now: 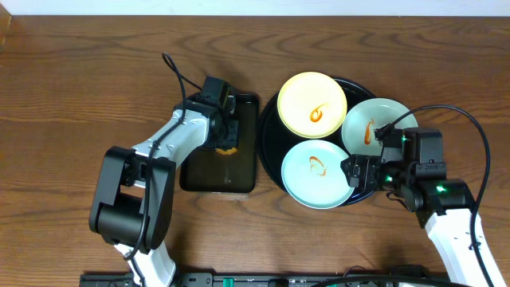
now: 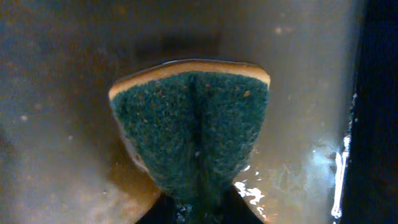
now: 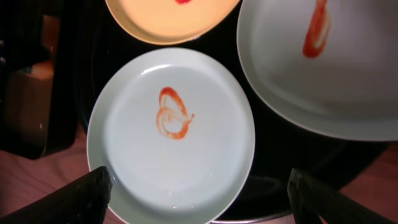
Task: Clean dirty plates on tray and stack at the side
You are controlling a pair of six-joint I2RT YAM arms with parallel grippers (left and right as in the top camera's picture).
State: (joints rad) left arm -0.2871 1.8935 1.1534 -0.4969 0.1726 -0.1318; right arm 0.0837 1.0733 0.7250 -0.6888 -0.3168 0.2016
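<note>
The round black tray (image 1: 271,135) holds three plates, each with an orange sauce smear: a pale yellow plate (image 1: 311,104) at the back, a pale blue-white plate (image 1: 319,173) at the front, and another (image 1: 374,123) at the right. My left gripper (image 1: 227,143) is shut on a green and yellow sponge (image 2: 193,130), held low over the rectangular tray. My right gripper (image 1: 362,171) is open at the front plate's right edge. In the right wrist view its fingers (image 3: 199,193) straddle the front plate (image 3: 174,137); the yellow plate (image 3: 168,18) and right plate (image 3: 323,68) lie beyond.
A smaller rectangular black tray (image 1: 223,171), wet and glossy inside (image 2: 56,93), sits left of the round tray. The table is brown wood (image 1: 64,88). The round tray's rim (image 3: 273,205) shows near my right fingers.
</note>
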